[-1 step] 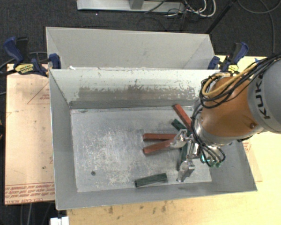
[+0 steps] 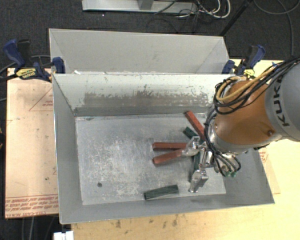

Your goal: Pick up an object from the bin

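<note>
Rightward, tool (image 2: 195,181) near green bar (image 2: 161,192) (front wall (image 2: 140,210) close)

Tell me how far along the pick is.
Done: nothing lifted yet; the red and green bars lie on the bin floor. Under way: the gripper hangs low by the right ends of two red bars. Left: grasp one thing and lift it.

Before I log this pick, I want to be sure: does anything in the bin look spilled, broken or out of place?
Nothing stands out. The red bars and the dark green bars all lie inside the bin, none over its rim. The gripper hangs close to the red bars.
</note>
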Action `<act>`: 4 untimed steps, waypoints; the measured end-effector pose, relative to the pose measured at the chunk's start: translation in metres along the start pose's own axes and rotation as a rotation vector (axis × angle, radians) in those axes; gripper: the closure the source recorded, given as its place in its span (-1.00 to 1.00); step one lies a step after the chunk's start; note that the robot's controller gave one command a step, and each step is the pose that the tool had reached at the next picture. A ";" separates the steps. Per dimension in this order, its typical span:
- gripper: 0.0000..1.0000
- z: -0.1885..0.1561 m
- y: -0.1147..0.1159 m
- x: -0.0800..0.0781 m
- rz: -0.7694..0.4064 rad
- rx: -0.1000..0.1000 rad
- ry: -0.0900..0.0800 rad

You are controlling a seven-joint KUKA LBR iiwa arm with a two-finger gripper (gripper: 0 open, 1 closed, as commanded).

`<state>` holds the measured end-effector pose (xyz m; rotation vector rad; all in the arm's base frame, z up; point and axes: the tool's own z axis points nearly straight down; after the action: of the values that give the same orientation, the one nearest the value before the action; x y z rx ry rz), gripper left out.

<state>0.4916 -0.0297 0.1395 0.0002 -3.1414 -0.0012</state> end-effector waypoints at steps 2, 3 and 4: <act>-1.00 0.064 0.045 0.003 -0.205 0.000 -0.027; 1.00 0.063 0.045 0.004 -0.207 0.000 -0.019; 1.00 0.063 0.045 0.004 -0.207 0.000 -0.019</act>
<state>0.4871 0.0158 0.0768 0.3275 -3.1439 -0.0015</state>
